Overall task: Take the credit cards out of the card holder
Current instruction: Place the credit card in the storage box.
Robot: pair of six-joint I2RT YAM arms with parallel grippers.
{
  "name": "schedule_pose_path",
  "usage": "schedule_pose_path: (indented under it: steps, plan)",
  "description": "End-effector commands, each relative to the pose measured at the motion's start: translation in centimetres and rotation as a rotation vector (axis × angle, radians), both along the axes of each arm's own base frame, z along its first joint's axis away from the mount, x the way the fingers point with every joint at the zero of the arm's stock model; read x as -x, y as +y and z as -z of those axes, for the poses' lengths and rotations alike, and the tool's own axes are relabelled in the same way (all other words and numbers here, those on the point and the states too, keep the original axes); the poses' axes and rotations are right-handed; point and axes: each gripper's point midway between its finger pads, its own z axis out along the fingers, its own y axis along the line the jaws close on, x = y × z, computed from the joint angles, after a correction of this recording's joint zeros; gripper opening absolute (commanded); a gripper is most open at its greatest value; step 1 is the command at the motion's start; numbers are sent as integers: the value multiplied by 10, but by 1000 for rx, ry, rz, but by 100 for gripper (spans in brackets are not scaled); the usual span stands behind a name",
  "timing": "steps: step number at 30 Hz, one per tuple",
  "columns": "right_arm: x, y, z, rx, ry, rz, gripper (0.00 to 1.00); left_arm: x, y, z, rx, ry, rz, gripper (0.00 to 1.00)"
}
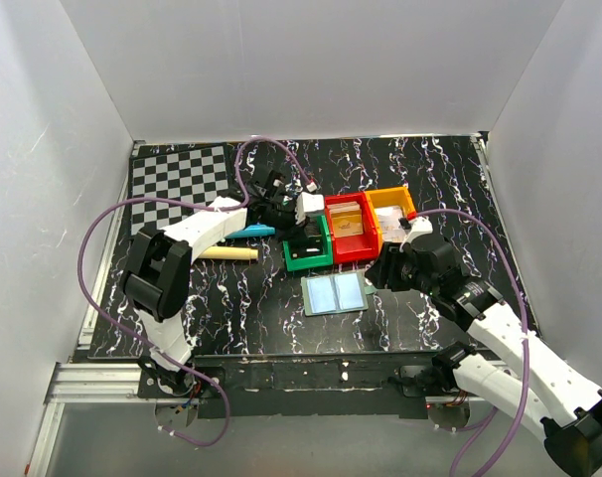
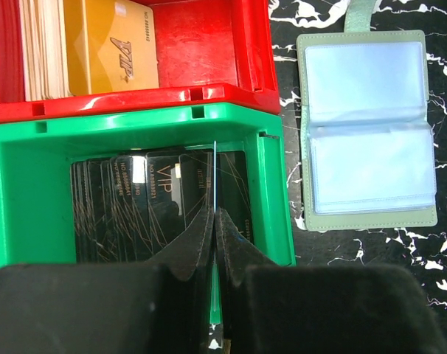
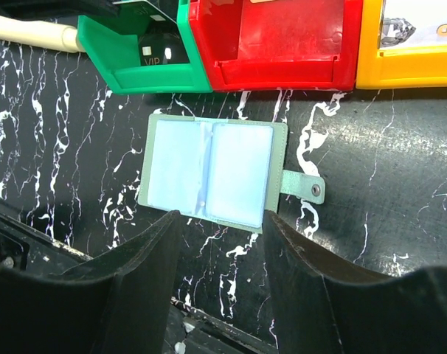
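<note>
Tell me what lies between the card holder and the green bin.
Nothing but a bare strip of the black marbled table. The right wrist view shows it best: the open card holder lies just short of the green bin, not touching it.

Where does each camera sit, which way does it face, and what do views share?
Top external: above, behind the arms, facing down on the table; both arms visible.
Left wrist: over the green bin; left pincer shut on a credit card.
Right wrist: above the card holder; right pincer open.
Shared: card holder, all views.
</note>
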Motion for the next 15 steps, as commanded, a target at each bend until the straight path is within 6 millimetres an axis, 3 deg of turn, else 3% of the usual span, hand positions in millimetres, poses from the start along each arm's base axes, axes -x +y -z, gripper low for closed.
schedule_pose_path:
  steps: [1,15]
  plan:
    - [-6,6,-10,-37,-40,-10,56,5,-3,1,31,10,25,0]
    - [-5,7,-6,-38,-34,-16,56,13,-9,28,9,77,36,0]
